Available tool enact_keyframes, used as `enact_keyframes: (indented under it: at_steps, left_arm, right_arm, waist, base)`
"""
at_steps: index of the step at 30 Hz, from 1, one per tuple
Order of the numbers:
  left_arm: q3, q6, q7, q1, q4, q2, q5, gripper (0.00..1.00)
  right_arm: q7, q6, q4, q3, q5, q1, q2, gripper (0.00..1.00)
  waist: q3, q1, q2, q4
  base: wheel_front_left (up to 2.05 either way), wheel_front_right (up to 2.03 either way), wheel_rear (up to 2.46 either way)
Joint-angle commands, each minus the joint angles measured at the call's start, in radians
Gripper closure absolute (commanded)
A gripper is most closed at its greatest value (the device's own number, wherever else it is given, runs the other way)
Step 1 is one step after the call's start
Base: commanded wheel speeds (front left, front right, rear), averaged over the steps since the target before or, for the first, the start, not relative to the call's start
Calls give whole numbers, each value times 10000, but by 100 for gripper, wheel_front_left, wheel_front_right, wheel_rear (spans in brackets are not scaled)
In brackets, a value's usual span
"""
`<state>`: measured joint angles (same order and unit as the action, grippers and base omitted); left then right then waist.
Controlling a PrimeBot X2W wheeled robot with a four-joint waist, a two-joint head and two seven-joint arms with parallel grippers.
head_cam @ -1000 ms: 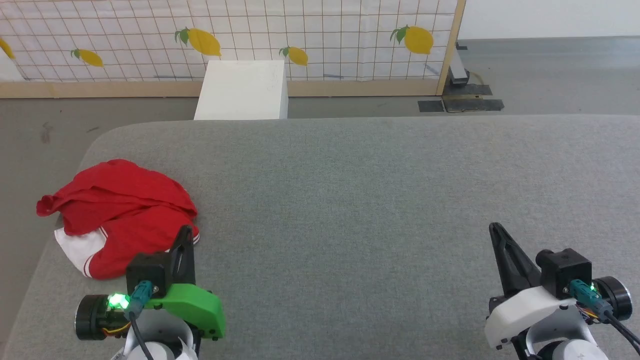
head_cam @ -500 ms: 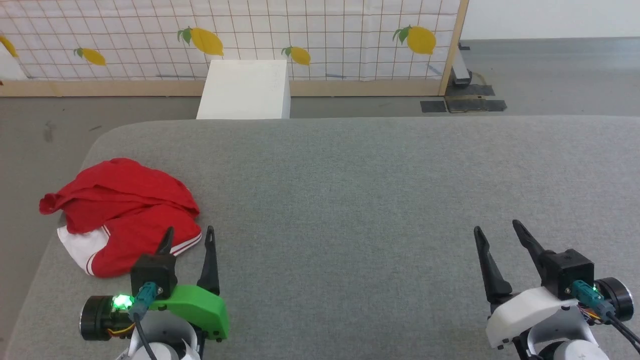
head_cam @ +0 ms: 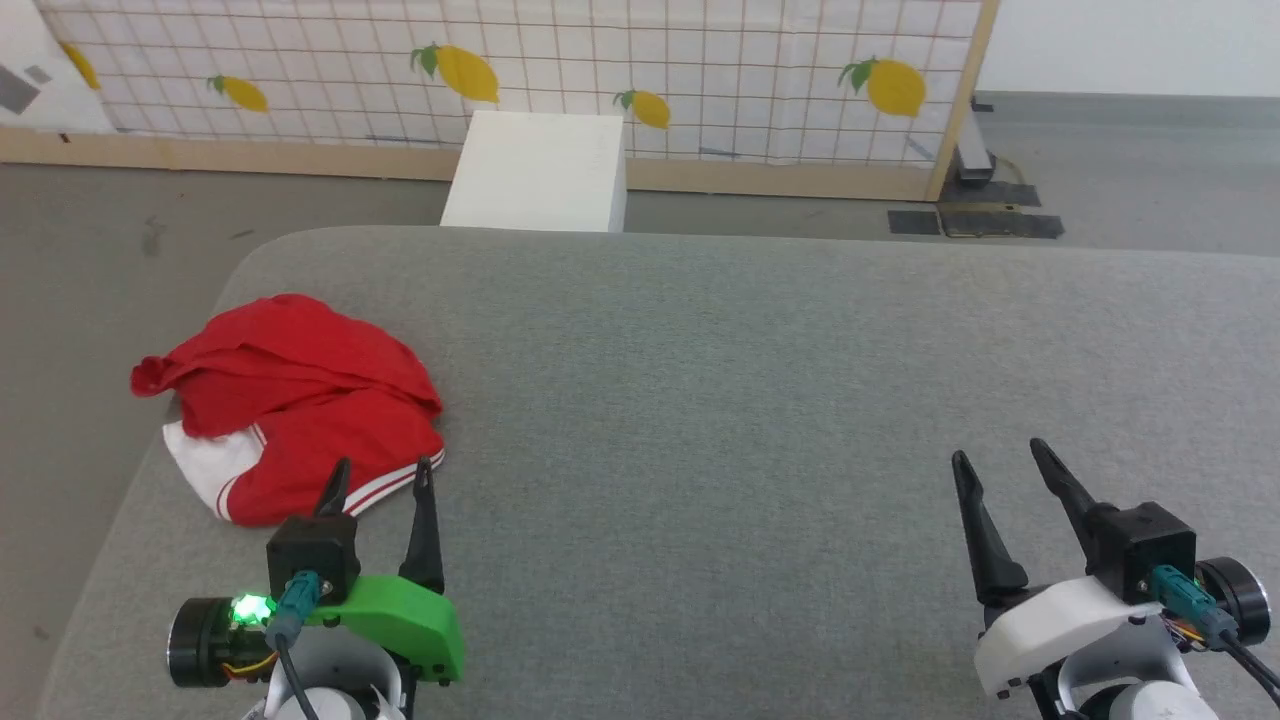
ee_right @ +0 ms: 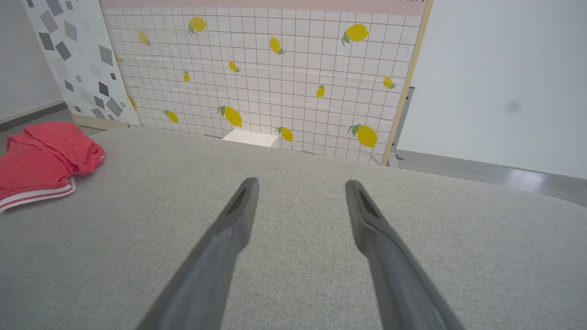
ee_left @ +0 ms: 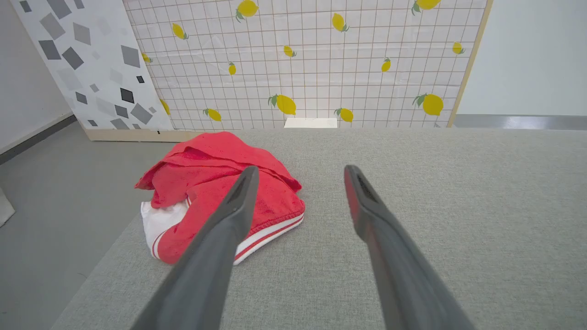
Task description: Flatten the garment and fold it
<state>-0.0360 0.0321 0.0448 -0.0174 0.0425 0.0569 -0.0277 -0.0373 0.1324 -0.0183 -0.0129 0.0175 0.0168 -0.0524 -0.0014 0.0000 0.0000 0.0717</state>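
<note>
the garment (head_cam: pixel 300 400) is seen crumpled near the left edge of the grey surface (head_cam: pixel 720 380), just beyond the left gripper (head_cam: pixel 383 465), whose fingers are spread and empty. the right gripper (head_cam: pixel 1000 452) is also held apart, well away. if bunched layers are pinched together, the heap could be dragged off the edge instead of spread.

crumpled red jersey (head_cam: pixel 300 390) with white red-striped sleeve, heaped at left end of grey fabric worktop (head_cam: pixel 750 400) | left gripper (head_cam: pixel 384 465), green mount, fingers spread, tips beside jersey's near hem | right gripper (head_cam: pixel 998 450), white mount, fingers spread, well apart from jersey | white box (head_cam: pixel 540 185), lemon-print grid panel (head_cam: pixel 650 50) beyond far edge
</note>
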Motion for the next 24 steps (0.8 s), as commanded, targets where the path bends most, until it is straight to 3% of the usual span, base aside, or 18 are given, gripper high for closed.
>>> enact_keyframes:
  at_steps: [1,24]
  left_arm:
    - [-28,74,97,-130,53,57,-52,0]
    - [-142,598,572,-121,291,226,-370,0]
  right_arm:
    - [-120,-3,-40,-22,57,16,5,0]
    - [-539,-7,-226,-54,227,-10,9,0]
  waist:
    - [-8,0,0,173]
    - [1,0,0,1618]
  base:
    - [0,0,0]
    - [0,0,0]
